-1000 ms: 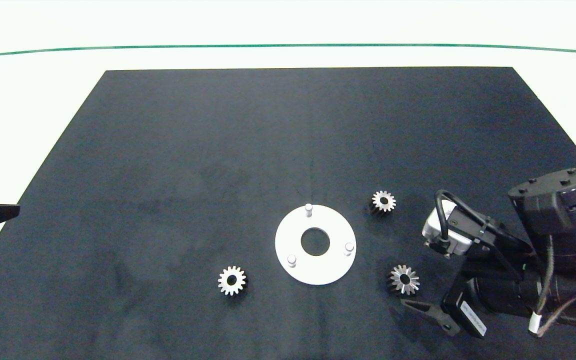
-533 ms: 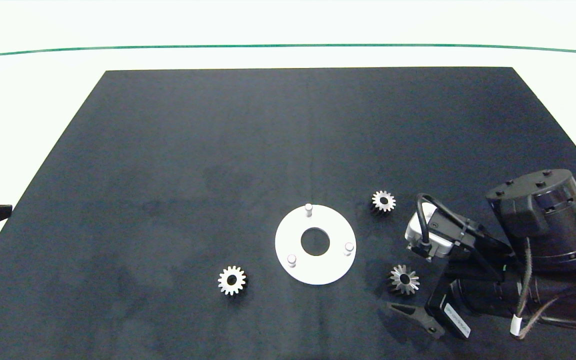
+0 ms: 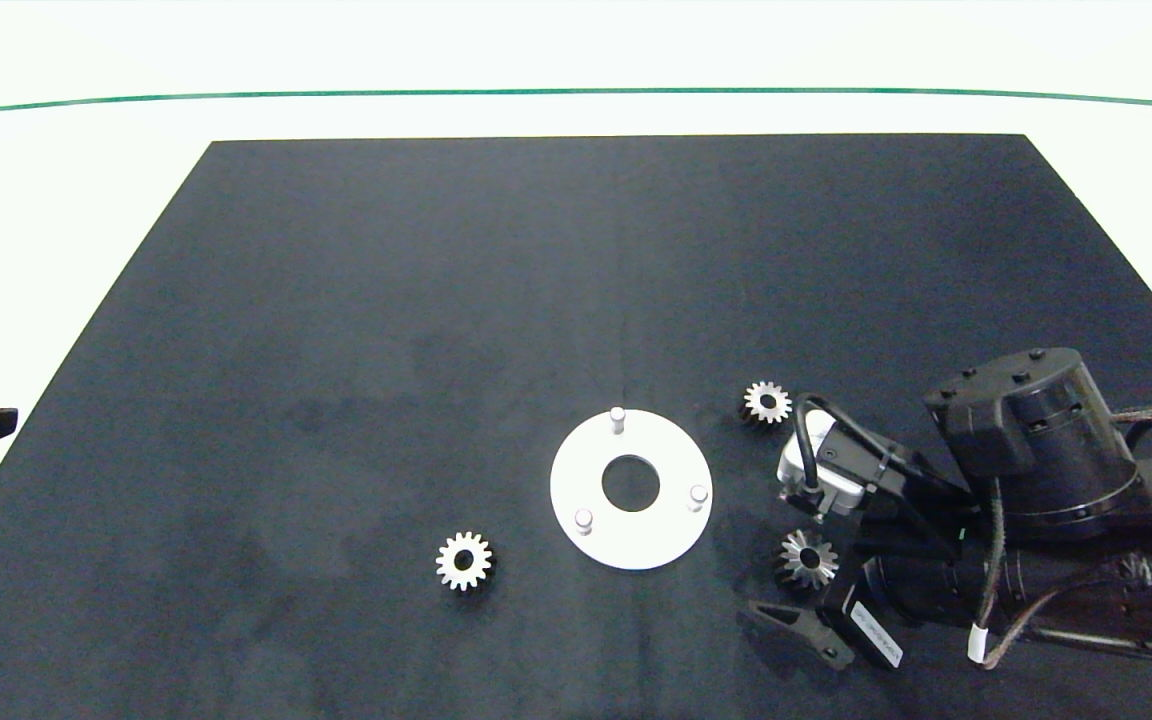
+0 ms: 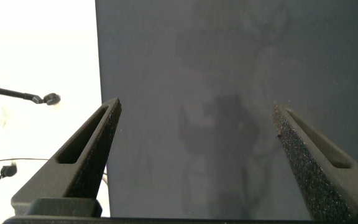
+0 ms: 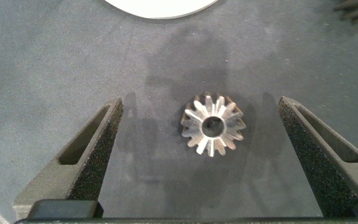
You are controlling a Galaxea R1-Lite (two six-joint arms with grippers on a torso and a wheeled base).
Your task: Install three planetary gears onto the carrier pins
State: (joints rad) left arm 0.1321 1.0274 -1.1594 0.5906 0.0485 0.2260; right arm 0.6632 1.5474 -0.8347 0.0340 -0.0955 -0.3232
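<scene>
The white disc [image 3: 671, 535] lies on the black mat with its three carrier pins [image 3: 617, 415] bare. Three silvery planetary gears rest flat on the mat: one [image 3: 766, 402] behind the disc's right side, one [image 3: 463, 561] at its front left, and one [image 3: 807, 559] at its front right. My right gripper [image 5: 201, 101] is open and straddles that front-right gear [image 5: 212, 126], its foam pads [image 5: 98, 146] well apart from the teeth. At the mat's left edge my left gripper [image 4: 196, 107] is open over bare mat, holding nothing.
The black mat [image 3: 536, 280] lies on a white table, with a green line [image 3: 576, 92] along the far side. The right arm's wrist camera [image 3: 816, 465] hangs between the two right-hand gears. The disc's rim [image 5: 160, 7] lies just beyond the right fingertips.
The right arm has slid left toward the disc, bringing its open fingers around the front-right gear. The left arm has drawn back slightly toward the left edge.
</scene>
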